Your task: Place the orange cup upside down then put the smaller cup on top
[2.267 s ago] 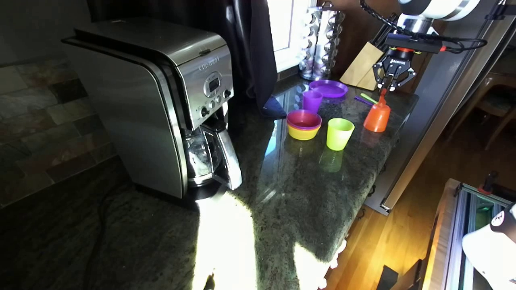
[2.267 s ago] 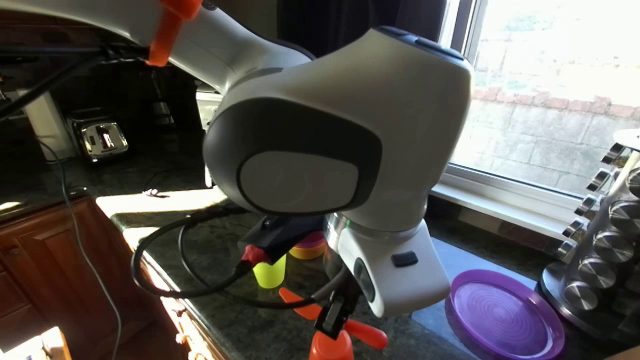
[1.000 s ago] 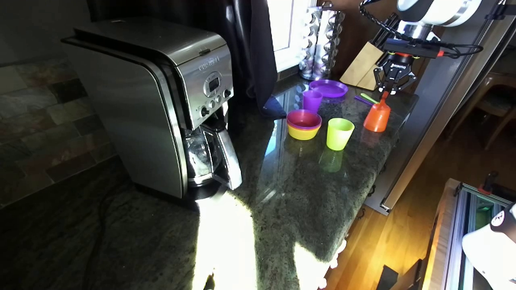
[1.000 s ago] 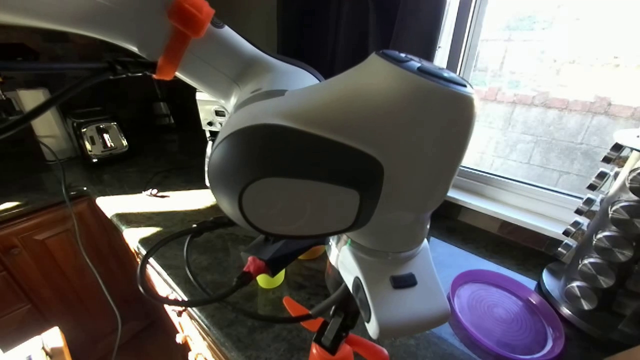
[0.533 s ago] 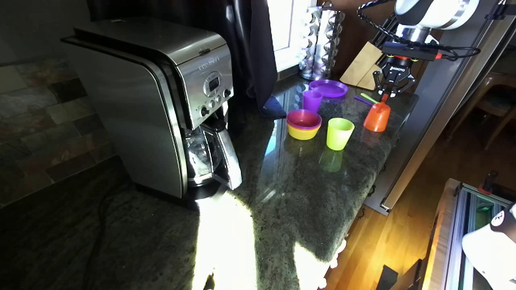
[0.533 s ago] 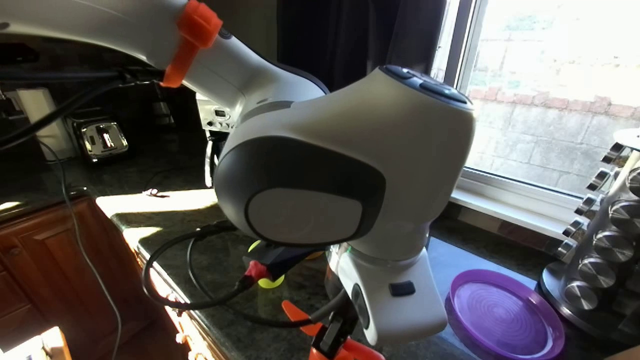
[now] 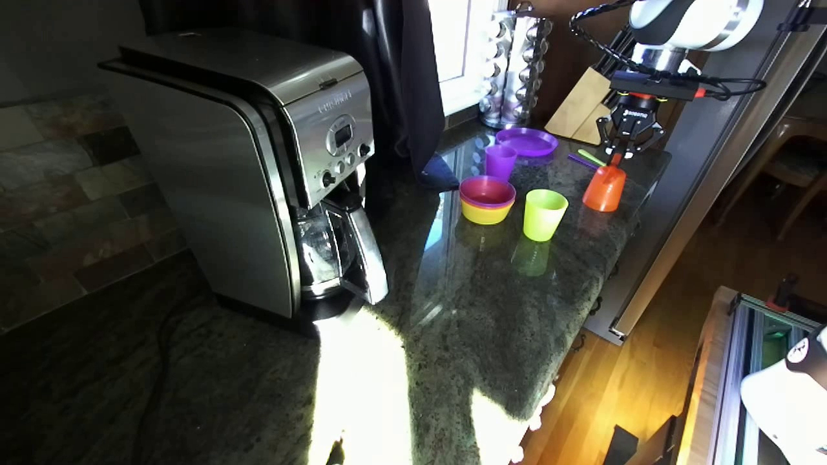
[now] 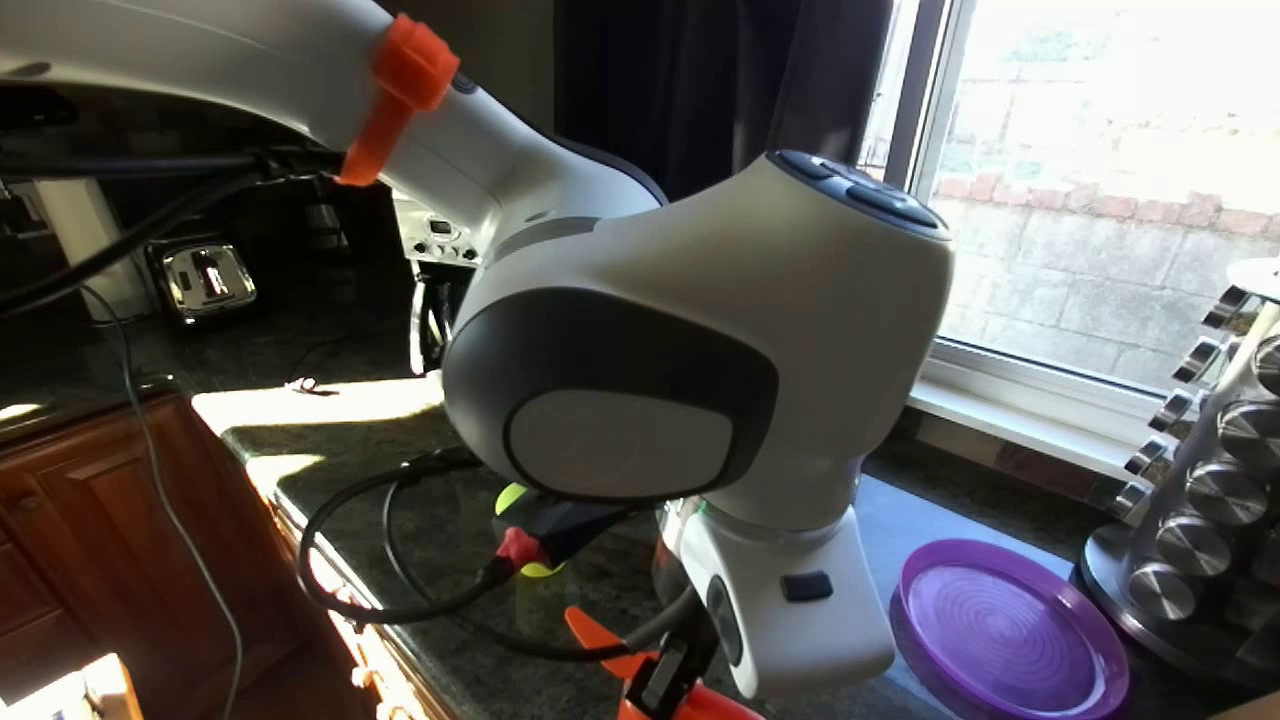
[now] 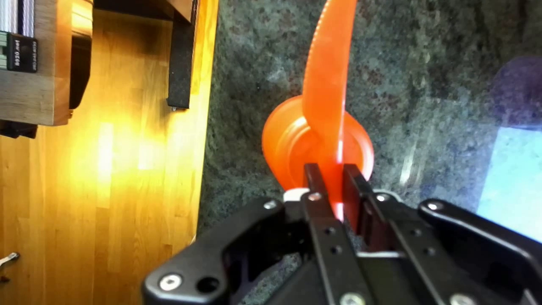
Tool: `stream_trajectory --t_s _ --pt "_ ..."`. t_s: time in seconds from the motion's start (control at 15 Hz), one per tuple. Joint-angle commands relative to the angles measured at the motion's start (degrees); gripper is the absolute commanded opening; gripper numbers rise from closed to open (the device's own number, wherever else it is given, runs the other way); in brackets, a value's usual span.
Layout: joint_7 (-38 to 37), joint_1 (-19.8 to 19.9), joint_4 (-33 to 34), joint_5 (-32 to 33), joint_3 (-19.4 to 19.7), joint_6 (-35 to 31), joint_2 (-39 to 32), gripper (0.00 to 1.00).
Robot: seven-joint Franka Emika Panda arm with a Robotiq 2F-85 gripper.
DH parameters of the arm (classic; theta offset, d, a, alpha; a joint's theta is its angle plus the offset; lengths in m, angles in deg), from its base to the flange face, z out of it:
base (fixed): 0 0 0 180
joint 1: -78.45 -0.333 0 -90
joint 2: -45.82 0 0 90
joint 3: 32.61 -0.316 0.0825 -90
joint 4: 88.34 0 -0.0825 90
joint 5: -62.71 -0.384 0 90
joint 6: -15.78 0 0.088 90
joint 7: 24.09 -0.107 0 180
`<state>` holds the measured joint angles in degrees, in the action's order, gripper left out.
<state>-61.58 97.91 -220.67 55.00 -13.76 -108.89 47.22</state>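
I'm clamping the gripper on an orange knife, jaws pressing from 9 and 3 o'clock in the wrist view. The orange cup is standing upside down on the dark counter, near the counter's edge at its 9 o'clock. Knife is crossing over the cup; touching or not, I'm not able to tell.

Only the wrist view is giving me the serrated edge, on the blade's 9 o'clock side, the blade running from the jaws toward 12 o'clock. In an exterior view the robot arm is filling the middle, knife blade pointing to 10 o'clock and handle side to 4; I'm not sorting cup from knife in the orange at the bottom edge. The toaster is showing there only, around 9 o'clock.

In an exterior view I'm seeing the cup's full side: lime green cup sitting at its 8 o'clock, stacked bowls at 9, purple plate at 10, two thin utensils at 11. A purple cup is standing near the bowls, between 12 and 1 from them.

Orange cup's long axis is running up from the counter, slanting from 7 to 1 o'clock in that frame. Narrow base is pointing up, wide mouth facing down.
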Motion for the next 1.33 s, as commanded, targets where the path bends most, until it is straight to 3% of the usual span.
stream_trajectory --t_s 0.0,0.6,0.73,0.87,1.27 --pt "-0.95 0.08 0.74 -0.18 0.11 0.12 -0.85 0.04" --pt "-1.11 -0.06 1.51 -0.27 0.08 0.58 -1.78 0.04" --pt "-1.23 -0.09 1.66 -0.22 0.09 0.54 -1.93 0.43" --pt "-1.23 -0.11 1.77 -0.24 0.1 0.51 -1.97 0.46" --pt "-0.75 -0.14 1.46 -0.44 0.11 0.52 -1.17 0.88"
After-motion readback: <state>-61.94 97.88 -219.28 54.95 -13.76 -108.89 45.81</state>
